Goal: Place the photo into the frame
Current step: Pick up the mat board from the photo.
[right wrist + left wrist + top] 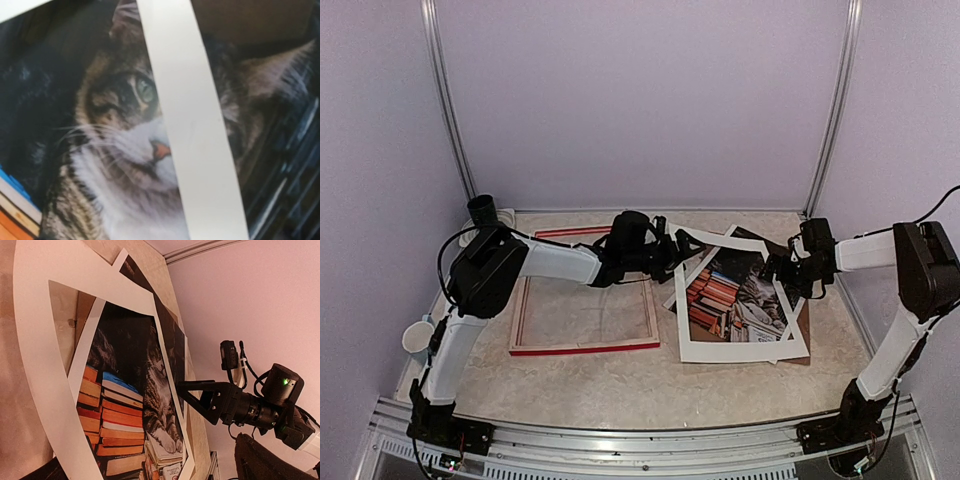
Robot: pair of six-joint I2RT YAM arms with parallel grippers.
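Note:
The frame (pixel 582 348), red with a pale inner edge, lies flat on the table at centre left. The photo (pixel 730 295) of a tabby cat and stacked books lies to its right, on a brown backing board (pixel 802 345). A white mat board (pixel 720 350) lies skewed over the photo. The photo (pixel 125 410) and the bowed mat board (pixel 35 365) also show in the left wrist view. My left gripper (pixel 675 248) reaches over the frame to the mat's left corner and looks open. My right gripper (pixel 782 268), also in the left wrist view (pixel 182 387), is open over the mat's right strip. The right wrist view shows the cat's face (pixel 120 115) close up under a mat strip (pixel 190 125).
A white cup (pixel 417 338) hangs at the table's left edge. A black cylinder (pixel 482 210) stands at the back left corner. Enclosure walls close the back and both sides. A metal rail (pixel 640 440) runs along the near edge.

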